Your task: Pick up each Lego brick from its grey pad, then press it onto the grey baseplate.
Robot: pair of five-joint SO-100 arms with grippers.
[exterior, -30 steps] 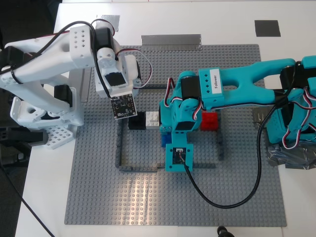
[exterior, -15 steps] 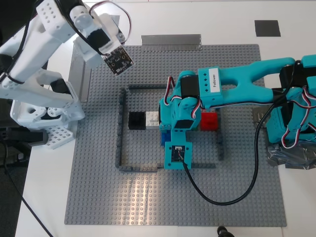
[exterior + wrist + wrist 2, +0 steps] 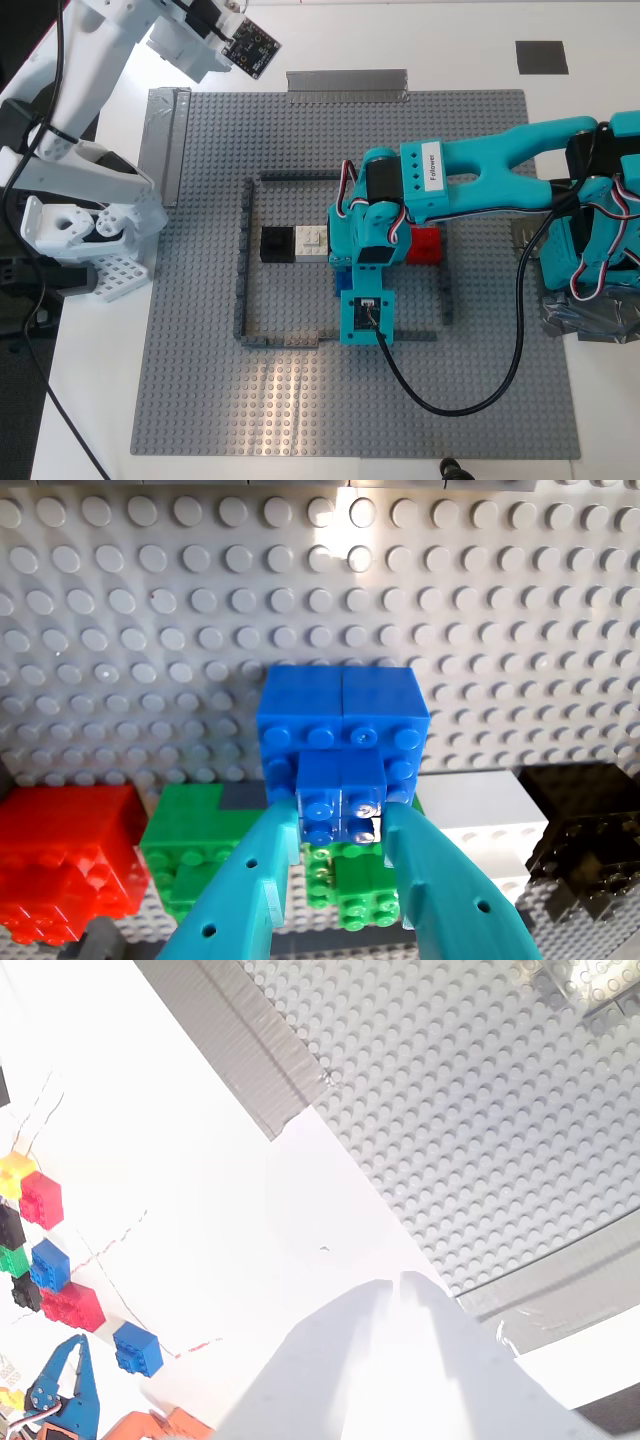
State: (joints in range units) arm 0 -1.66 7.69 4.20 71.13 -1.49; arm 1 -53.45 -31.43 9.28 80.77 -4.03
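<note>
White arm has withdrawn from black brick point(image 3: 276, 243), now seated on grey baseplate point(image 3: 480, 400); my second hand point(image 3: 398, 1290) pressed together, empty; my first hand point(image 3: 340, 830) pinching blue brick point(image 3: 342, 798).

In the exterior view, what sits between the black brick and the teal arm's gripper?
A white brick sits between them, touching the black brick; my first gripper is just past it.

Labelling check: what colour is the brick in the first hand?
Bright blue: small studded brick between the teal fingers, clearest in the first wrist view.

Teal arm point(image 3: 500, 175) labelled "Follower", black cable trailing; white arm point(image 3: 90, 60), perforated shell.
</note>
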